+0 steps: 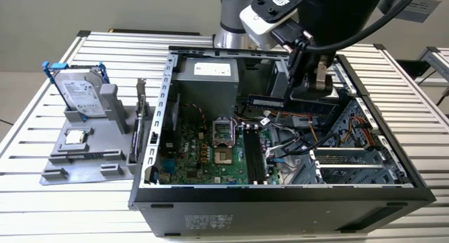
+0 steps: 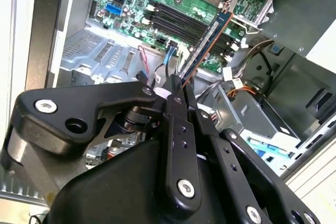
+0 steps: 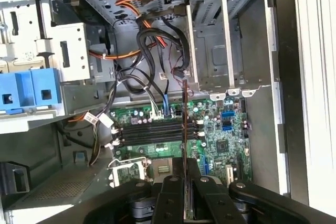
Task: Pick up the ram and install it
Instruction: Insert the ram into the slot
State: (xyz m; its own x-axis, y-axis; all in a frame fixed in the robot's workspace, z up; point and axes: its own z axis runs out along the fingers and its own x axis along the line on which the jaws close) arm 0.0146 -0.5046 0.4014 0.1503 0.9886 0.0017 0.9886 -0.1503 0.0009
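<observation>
The ram (image 2: 206, 41) is a thin dark strip with a copper-coloured edge, and my gripper (image 2: 178, 85) is shut on it near its middle. In the exterior view the ram (image 1: 265, 101) hangs level inside the open computer case (image 1: 281, 198), above the green motherboard (image 1: 196, 153), sticking out from the gripper (image 1: 291, 98) on both sides. The black memory slots (image 1: 254, 156) lie below it. In the first wrist view the ram (image 3: 184, 124) shows edge-on, crossing over the slots (image 3: 152, 132) and apart from them, with the gripper (image 3: 185, 177) behind it.
A grey holder (image 1: 84, 159) on the slatted table at the exterior view's left carries a silver hard drive (image 1: 83, 93) in a blue frame and a square processor chip (image 1: 75, 138). Loose cables (image 1: 295, 140) and drive cages (image 1: 350, 164) crowd the case beside the slots. The processor socket (image 1: 223, 130) sits nearby.
</observation>
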